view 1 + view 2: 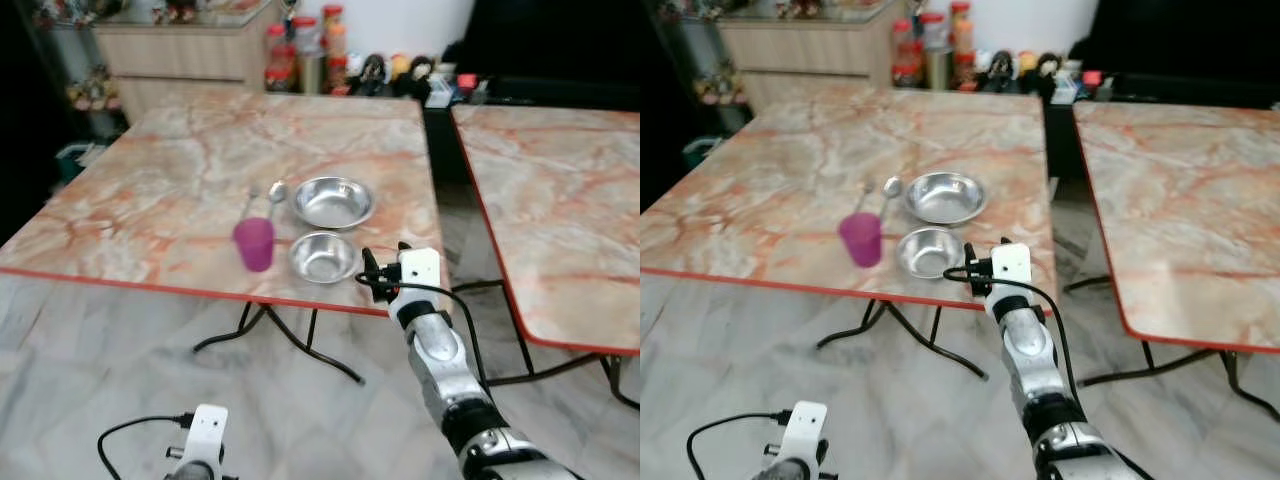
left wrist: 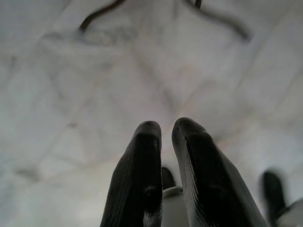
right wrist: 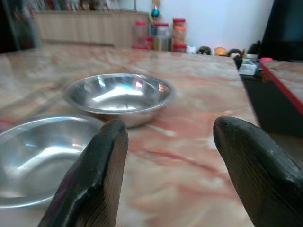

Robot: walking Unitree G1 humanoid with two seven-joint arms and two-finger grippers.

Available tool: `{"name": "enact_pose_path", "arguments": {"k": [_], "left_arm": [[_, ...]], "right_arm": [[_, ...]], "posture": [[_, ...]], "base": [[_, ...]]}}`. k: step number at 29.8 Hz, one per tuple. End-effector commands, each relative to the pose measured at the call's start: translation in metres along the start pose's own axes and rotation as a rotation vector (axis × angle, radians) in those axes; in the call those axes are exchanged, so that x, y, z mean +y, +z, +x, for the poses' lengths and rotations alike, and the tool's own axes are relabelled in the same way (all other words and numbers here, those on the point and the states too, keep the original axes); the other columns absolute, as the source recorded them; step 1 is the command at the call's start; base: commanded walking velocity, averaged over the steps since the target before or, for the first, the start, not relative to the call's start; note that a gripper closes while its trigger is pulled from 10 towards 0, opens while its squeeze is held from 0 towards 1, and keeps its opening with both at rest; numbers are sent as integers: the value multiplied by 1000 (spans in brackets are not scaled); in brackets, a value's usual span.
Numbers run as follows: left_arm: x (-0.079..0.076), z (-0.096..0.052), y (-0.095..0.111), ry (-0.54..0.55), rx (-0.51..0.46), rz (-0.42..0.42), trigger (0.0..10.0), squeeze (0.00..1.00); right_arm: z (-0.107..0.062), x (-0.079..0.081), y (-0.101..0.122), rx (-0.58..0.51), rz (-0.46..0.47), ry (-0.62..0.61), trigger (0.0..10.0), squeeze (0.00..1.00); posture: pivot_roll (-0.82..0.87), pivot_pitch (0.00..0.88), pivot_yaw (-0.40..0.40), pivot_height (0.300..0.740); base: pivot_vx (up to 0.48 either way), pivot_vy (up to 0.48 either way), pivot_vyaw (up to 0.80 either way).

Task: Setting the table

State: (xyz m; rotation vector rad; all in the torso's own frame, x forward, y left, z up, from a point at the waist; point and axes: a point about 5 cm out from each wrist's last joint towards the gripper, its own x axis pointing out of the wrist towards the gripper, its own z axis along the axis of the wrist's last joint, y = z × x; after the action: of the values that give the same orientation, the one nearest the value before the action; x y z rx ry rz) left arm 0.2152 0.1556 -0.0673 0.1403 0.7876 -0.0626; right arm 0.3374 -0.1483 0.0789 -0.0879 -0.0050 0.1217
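My right hand hovers at the tabletop edge, fingers apart, just beside the small steel bowl, pointing forward past it. Larger bowl, spoon and purple cup cluster close. Left hand hangs over the floor, fingers nearly together.

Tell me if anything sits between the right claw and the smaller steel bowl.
Nothing visible does. The right claw hovers open at the table's near edge, just right of the smaller steel bowl, with bare marble between them. The larger bowl, purple cup and spoon lie off that path.
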Motion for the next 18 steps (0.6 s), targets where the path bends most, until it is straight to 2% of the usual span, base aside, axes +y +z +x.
{"name": "enact_pose_path", "arguments": {"k": [1, 11, 15, 18], "left_arm": [[14, -5, -18, 35, 66, -1, 10000, 0], [15, -5, -17, 42, 63, -7, 10000, 0], [17, -5, -17, 46, 63, -11, 10000, 0], [17, -4, -17, 48, 63, -13, 10000, 0]], "right_arm": [[7, 22, 10, -36, 17, 61, 10000, 0], [6, 25, 12, -49, 9, 70, 10000, 0], [6, 25, 12, -60, 7, 71, 10000, 0], [6, 24, 11, -52, 24, 68, 10000, 0]], "posture": [[49, 0, -22, 740], [52, 0, -22, 740], [51, 0, -21, 740], [51, 0, -21, 740]], "base": [[292, 0, 0], [292, 0, 0], [289, 0, 622], [292, 0, 0]]}}
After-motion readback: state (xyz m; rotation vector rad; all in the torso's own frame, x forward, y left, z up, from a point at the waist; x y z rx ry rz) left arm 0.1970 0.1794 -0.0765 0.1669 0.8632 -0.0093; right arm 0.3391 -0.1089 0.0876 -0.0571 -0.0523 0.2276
